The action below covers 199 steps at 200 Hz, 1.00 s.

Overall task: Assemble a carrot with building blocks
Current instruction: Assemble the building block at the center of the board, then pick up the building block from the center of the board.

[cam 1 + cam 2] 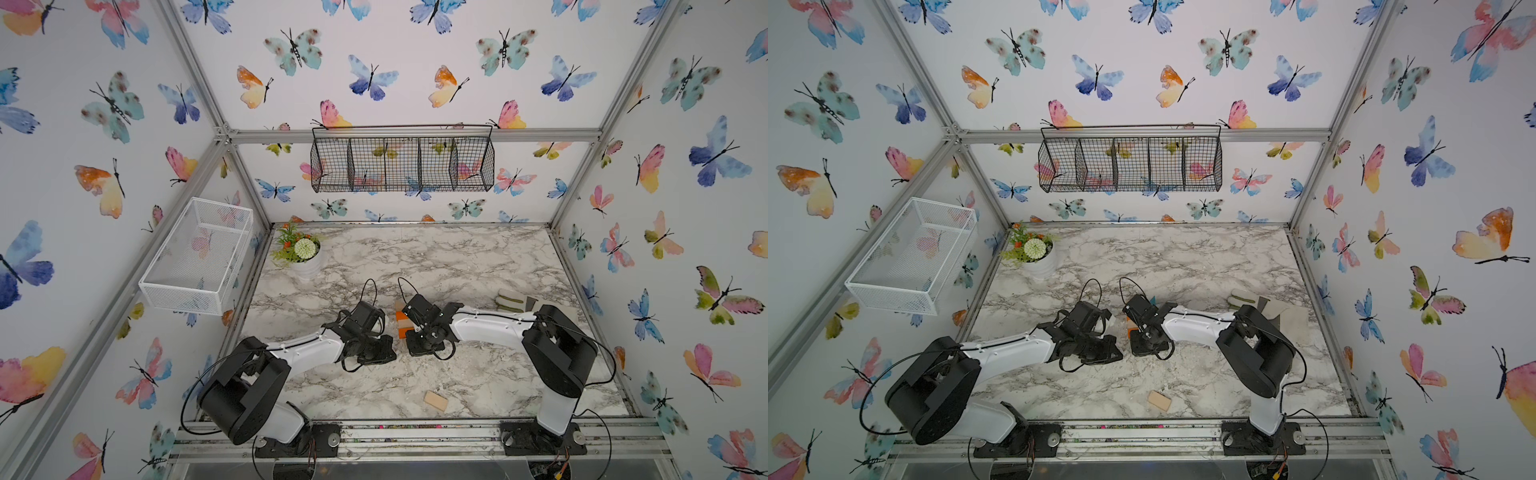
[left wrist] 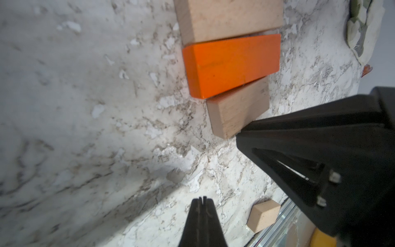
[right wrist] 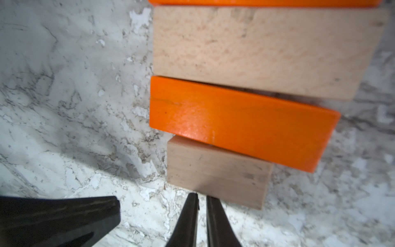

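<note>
Both top views: bright, even, diffuse light. The counter [image 1: 478, 257] carries only faint, soft shadows beneath the arms. Marked wide-angle distortion, with the frame posts [image 1: 210, 99] splaying outward toward the picture edges. Fine detail is slightly soft overall.

Left wrist view: a broad grey shadow band crosses the counter diagonally, and the nearest surface is blurred.

Right wrist view: soft focus throughout. A pale glare patch sits on the orange bar [image 3: 241, 124]. The right pincer [image 3: 202, 195] reads as a dark, underexposed, blurred silhouette.

two orange bars [image 3: 241, 124] [image 3: 265, 2], three pale wood blocks [image 3: 267, 51] [image 3: 215, 173] [image 2: 264, 216], one glove [image 1: 511, 300], two wire baskets [image 1: 402, 160] [image 1: 199, 253]
</note>
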{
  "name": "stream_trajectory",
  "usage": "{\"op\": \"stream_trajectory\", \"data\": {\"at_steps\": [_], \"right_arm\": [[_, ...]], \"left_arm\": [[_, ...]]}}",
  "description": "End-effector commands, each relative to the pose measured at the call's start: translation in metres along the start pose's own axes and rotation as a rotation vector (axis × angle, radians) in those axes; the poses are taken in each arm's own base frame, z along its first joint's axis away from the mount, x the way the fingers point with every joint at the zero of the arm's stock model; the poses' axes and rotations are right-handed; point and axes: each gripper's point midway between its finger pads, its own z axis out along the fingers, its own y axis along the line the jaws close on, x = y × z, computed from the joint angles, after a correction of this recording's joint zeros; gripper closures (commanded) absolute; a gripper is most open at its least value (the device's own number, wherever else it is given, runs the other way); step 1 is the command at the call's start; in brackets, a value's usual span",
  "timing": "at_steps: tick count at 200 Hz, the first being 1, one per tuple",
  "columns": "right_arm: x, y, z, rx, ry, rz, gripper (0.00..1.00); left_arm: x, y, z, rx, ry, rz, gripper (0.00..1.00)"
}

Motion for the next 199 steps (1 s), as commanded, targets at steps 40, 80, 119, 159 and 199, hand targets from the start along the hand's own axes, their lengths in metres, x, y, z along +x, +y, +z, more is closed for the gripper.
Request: {"op": "stream_trajectory", "data": {"at_steps": [40, 80, 119, 159, 199], "right_arm": [[0.011, -0.012, -0.023, 0.008, -0.020, 0.035, 0.77], [0.025, -0.031, -0.055, 0.065, -0.038, 0.043, 0.47], [0.057, -0.049, -0.069, 0.095, 0.034, 0.068, 0.31], [0.082, -0.060, -0.076, 0.046, 0.020, 0.104, 0.30], [0.100, -0.056, -0.074, 0.059, 0.032, 0.086, 0.28]], "left_arm": [[0.004, 0.001, -0.009, -0.021, -0.003, -0.005, 0.95], [0.007, 0.002, -0.016, -0.032, -0.009, -0.020, 0.63], [0.009, -0.001, -0.020, -0.015, -0.013, -0.041, 0.43], [0.012, -0.002, -0.023, -0.018, -0.003, -0.050, 0.37], [0.014, -0.004, -0.027, -0.014, -0.011, -0.062, 0.34]]}}
